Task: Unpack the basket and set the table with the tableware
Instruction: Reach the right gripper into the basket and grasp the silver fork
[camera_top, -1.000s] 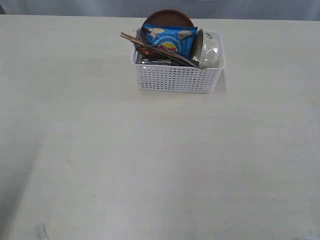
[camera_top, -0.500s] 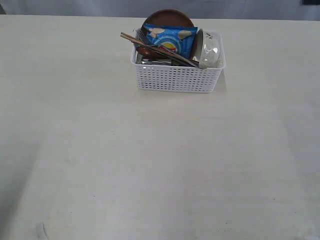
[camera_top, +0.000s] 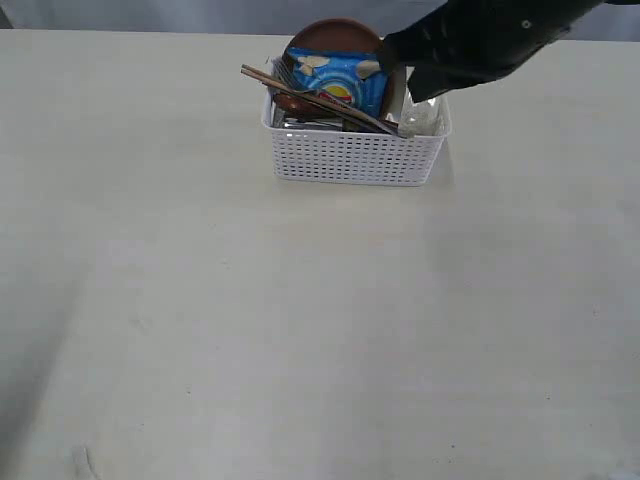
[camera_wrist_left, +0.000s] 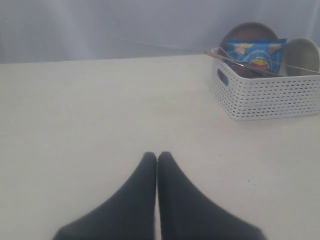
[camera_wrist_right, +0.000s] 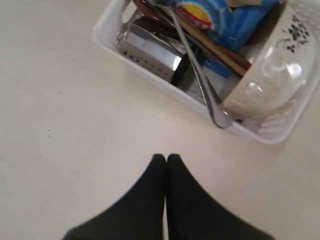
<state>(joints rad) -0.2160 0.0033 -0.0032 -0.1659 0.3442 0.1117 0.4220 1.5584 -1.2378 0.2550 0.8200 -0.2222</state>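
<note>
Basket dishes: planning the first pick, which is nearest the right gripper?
The cream bowl, tipped on its side at the basket's end; the brown plate stands behind the blue packet.

worktop (camera_top: 300, 330): plain off-white, matte
basket (camera_top: 350, 160): white, sides a lattice of small holes
packet (camera_top: 340, 80): bright blue, yellow-and-red mark, pale chip shapes
plate (camera_top: 335, 32): plain reddish brown
bowl (camera_wrist_right: 280, 75): cream, small dark speckled motif near the rim
chopsticks (camera_top: 265, 78): brown wood
spoon (camera_top: 290, 103): dark reddish brown
cup (camera_wrist_right: 150, 52): shiny steel grey
fork (camera_wrist_right: 205, 90): silver steel
right gripper (camera_wrist_right: 166, 159): black jaws
left gripper (camera_wrist_left: 157, 156): black jaws
</note>
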